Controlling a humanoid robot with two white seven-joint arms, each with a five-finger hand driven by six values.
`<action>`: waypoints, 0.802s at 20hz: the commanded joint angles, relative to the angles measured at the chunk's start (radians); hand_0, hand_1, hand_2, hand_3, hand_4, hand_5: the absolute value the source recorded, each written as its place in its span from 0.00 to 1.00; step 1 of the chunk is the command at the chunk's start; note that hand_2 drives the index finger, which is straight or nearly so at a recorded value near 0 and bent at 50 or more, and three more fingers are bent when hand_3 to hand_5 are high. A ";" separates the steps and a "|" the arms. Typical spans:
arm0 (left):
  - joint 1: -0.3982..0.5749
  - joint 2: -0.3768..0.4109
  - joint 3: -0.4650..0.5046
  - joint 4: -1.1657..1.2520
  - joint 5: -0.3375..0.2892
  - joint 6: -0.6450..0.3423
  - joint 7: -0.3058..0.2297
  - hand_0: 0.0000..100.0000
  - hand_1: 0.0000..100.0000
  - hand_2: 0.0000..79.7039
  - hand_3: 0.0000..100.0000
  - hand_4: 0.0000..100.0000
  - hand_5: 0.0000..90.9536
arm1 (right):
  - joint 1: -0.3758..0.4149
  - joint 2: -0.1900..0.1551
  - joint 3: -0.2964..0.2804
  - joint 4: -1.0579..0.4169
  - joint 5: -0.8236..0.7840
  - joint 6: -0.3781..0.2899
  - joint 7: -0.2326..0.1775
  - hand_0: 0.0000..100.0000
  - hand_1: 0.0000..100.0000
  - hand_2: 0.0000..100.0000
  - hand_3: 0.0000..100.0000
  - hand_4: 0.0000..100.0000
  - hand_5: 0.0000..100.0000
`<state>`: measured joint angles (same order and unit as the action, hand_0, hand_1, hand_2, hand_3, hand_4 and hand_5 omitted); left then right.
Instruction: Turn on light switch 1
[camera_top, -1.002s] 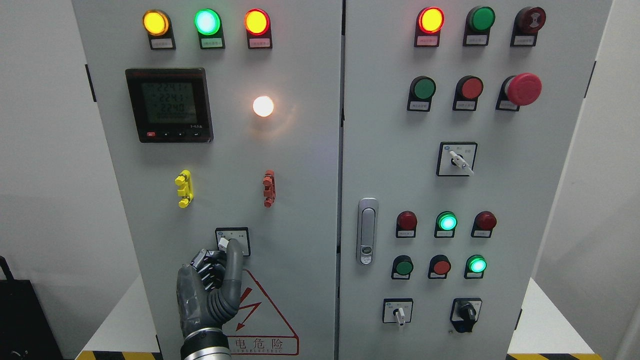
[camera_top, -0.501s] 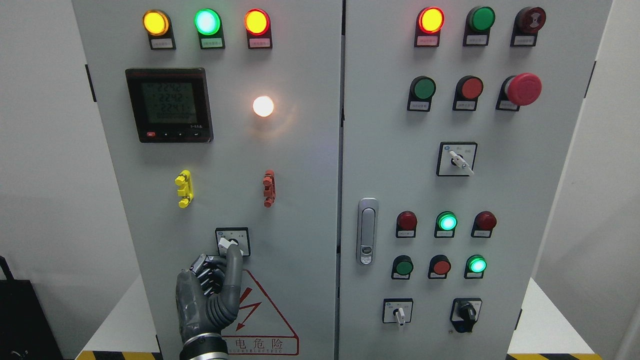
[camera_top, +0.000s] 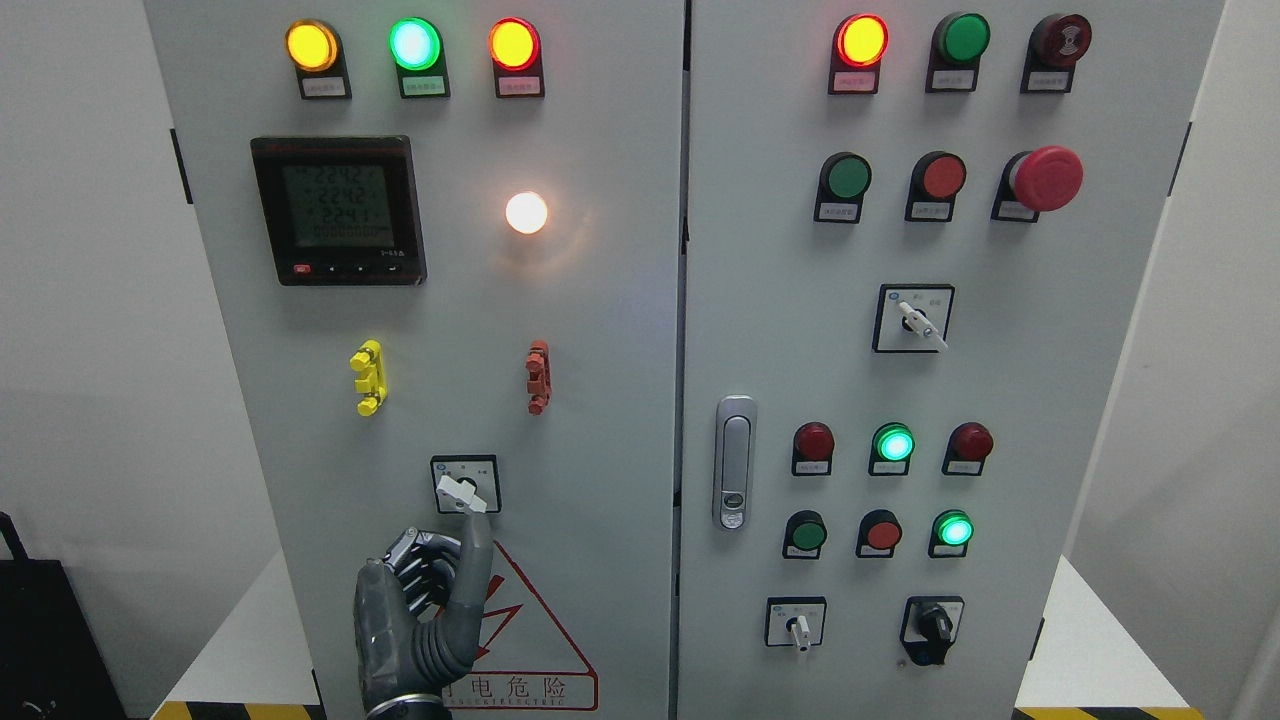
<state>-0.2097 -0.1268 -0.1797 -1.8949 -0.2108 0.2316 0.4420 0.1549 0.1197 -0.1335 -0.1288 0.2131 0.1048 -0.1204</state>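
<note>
Light switch 1 (camera_top: 464, 487): rotary selector in black-framed square plate with small labels along top edge, mounted low on left cabinet door. White lever knob is tilted, ends pointing about 10 and 4 o'clock. White round lamp (camera_top: 526, 212), at 1 o'clock from switch, is seen glowing, lit.
</note>
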 joint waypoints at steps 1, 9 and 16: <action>0.145 0.019 0.049 0.007 -0.007 -0.144 -0.069 0.06 0.33 0.86 1.00 0.96 0.97 | 0.000 0.000 0.000 0.000 0.000 -0.001 0.001 0.05 0.00 0.00 0.00 0.00 0.00; 0.387 0.058 0.284 0.342 -0.001 -0.486 -0.397 0.00 0.20 0.72 1.00 1.00 0.92 | 0.000 0.000 0.000 0.000 0.000 -0.001 0.001 0.05 0.00 0.00 0.00 0.00 0.00; 0.458 0.082 0.379 0.859 0.002 -0.578 -0.511 0.00 0.16 0.50 0.72 0.76 0.44 | 0.000 0.000 0.000 0.000 0.000 -0.001 -0.001 0.05 0.00 0.00 0.00 0.00 0.00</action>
<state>0.1753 -0.0780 0.0345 -1.5553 -0.2121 -0.3263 -0.0382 0.1549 0.1197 -0.1334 -0.1288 0.2129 0.1049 -0.1204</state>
